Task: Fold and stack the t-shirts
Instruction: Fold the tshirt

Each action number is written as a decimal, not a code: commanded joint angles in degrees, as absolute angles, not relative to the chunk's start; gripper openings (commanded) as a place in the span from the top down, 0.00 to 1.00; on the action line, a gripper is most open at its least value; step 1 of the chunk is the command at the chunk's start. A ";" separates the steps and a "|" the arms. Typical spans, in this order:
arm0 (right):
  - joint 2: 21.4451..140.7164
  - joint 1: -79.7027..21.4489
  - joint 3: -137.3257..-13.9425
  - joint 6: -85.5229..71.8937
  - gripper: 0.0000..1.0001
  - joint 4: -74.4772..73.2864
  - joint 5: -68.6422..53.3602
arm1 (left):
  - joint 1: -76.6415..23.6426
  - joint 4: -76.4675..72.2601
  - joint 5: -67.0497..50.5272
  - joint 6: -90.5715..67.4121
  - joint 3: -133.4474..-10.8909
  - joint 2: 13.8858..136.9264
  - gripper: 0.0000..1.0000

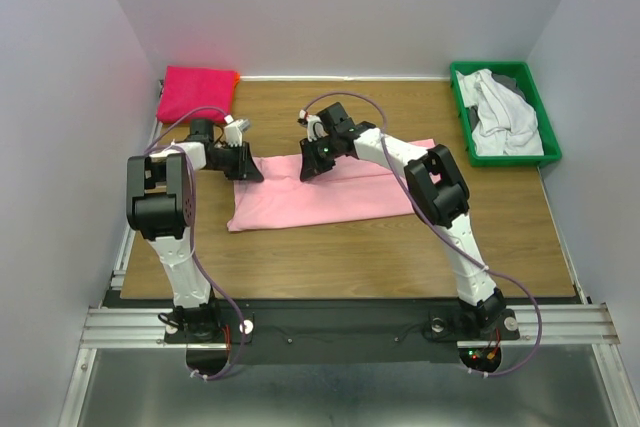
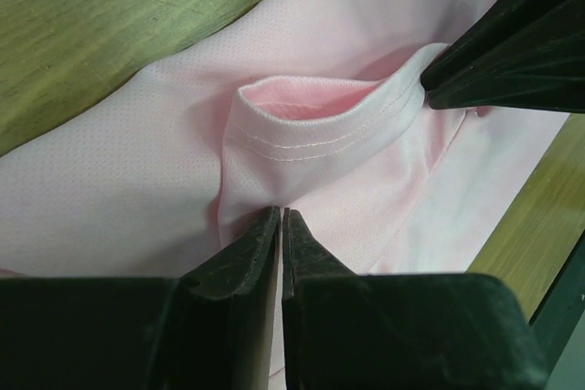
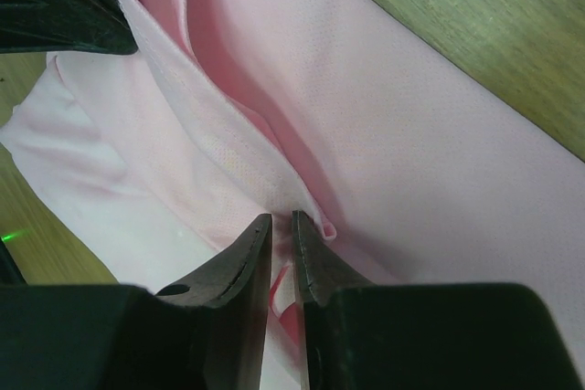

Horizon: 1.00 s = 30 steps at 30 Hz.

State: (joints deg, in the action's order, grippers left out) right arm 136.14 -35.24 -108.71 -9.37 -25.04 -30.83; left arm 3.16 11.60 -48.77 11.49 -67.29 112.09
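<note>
**Risk: slipping cloth**

The pink shirt [image 1: 330,199] lies on the tabletop [image 1: 400,247] — left hand [image 2: 281,216] and right hand [image 3: 281,221] each pinch a raised fold of it, jaws narrow. Shallow bites may lose a layer on lifting — skewing the fold.

Both arms reach forward, wrists dipped low.
Left gripper [image 2: 281,212] and right gripper [image 3: 281,218] each hold their jaws nearly together, light pink t-shirt [image 1: 320,197] pinched between them.

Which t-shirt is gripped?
The light pink t-shirt mid-table, pinched by left gripper and right gripper; the magenta t-shirt lies far left, white t-shirts in the green bin.
</note>
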 commanded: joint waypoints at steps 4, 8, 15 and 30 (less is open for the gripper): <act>136.23 -35.42 -107.23 -9.93 0.79 -24.17 -30.32 | 0.97 11.08 -51.06 11.17 -71.01 108.54 0.79; 136.23 -35.42 -107.14 -10.28 0.79 -24.17 -30.15 | 0.88 8.09 -51.68 7.83 -72.42 111.70 0.79; 136.23 -35.33 -106.44 -10.28 0.79 -24.08 -29.71 | 2.10 4.22 -48.00 2.90 -73.91 116.89 0.79; 127.54 -33.49 -105.21 -7.47 0.71 -24.34 -32.07 | 4.22 10.28 -43.77 8.00 -74.09 108.56 0.70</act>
State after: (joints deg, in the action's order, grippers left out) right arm 134.32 -34.87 -106.06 -9.80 -22.85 -31.29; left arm 3.60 7.57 -45.98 4.25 -72.55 115.50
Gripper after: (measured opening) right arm 0.257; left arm 0.286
